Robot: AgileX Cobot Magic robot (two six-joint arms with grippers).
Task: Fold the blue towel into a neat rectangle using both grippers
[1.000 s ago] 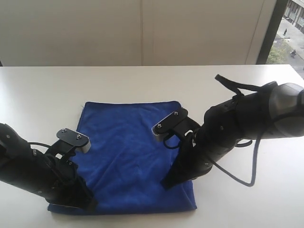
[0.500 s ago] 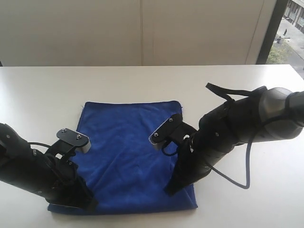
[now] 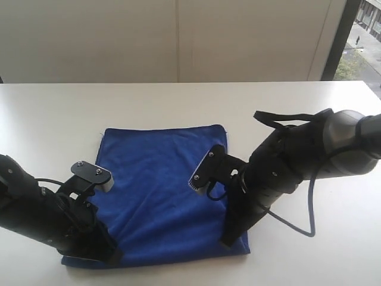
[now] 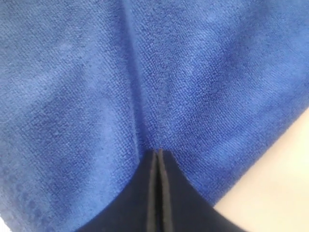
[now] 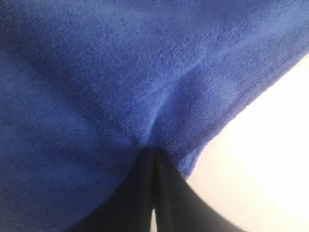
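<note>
The blue towel (image 3: 161, 173) lies flat on the white table (image 3: 178, 101) as a rough rectangle. My left gripper (image 3: 113, 257) is down at the towel's near left corner. Its jaws are shut, with a crease in the cloth (image 4: 193, 72) running away from the tip (image 4: 158, 152). My right gripper (image 3: 226, 243) is down near the towel's near right corner. Those jaws are shut too, and the cloth (image 5: 96, 72) puckers where it meets the tip (image 5: 152, 151), close to the hem. Both arms hide the cloth beneath them.
Bare white table surrounds the towel on all sides, and the near edge lies just past both gripper tips. A pale wall stands behind the table. A window (image 3: 357, 42) is at the far right.
My right gripper has slid toward the near right corner of the towel, and that corner has shifted a little. The left arm has not moved.
</note>
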